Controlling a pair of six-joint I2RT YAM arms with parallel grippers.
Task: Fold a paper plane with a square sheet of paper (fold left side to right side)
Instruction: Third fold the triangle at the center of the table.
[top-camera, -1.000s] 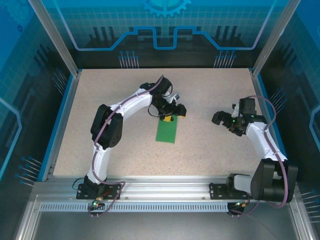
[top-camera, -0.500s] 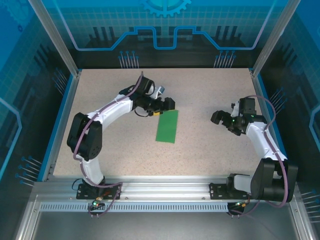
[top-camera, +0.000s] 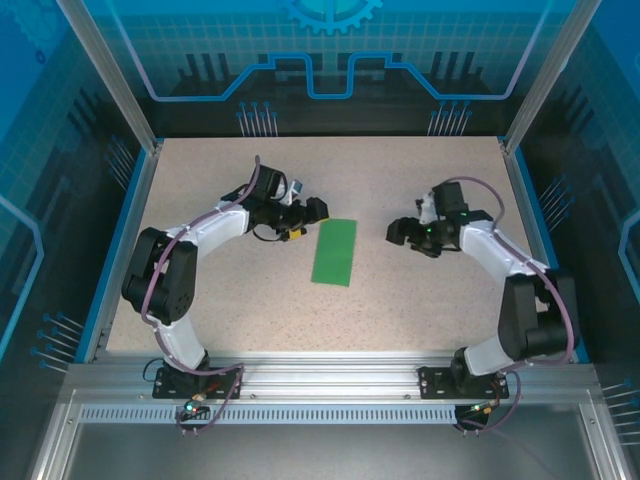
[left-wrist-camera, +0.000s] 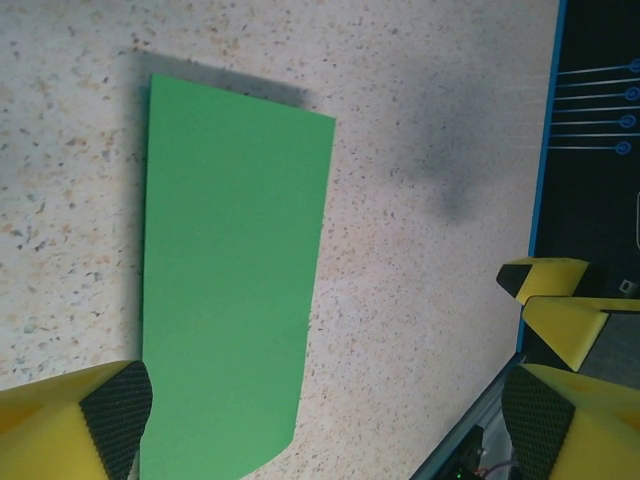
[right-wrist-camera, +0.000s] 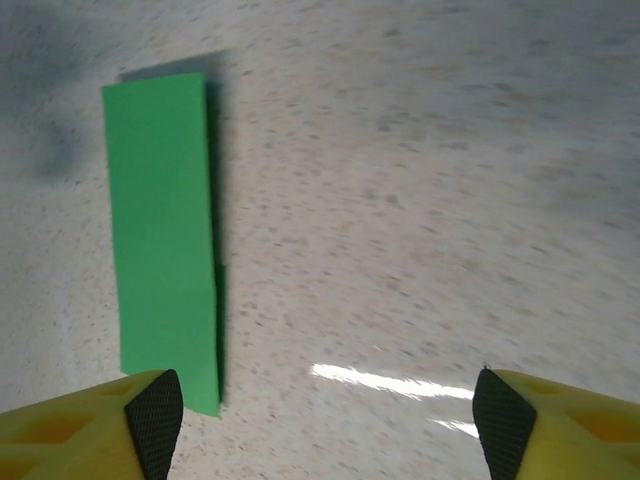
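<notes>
Left gripper (top-camera: 303, 222), left of centre in the top view: jaws spread wide, nothing between them. It sits just beside the upper left corner of the sheet of paper (top-camera: 334, 252), apart from it. Its fingertips are yellow with black ribbed pads.

In the left wrist view the sheet of paper (left-wrist-camera: 230, 280) is cut off at the bottom edge, and a pad covers its lower left corner. It is matte bright green, a long narrow rectangle lying flat at mid-frame on the speckled beige desk (top-camera: 420, 300).

The right wrist view is blurred. There the sheet (right-wrist-camera: 165, 230) shows a darker strip along its right long edge, possibly a second layer.

Right gripper (top-camera: 405, 232), right of centre: jaws apart, empty, well clear of the sheet.
</notes>
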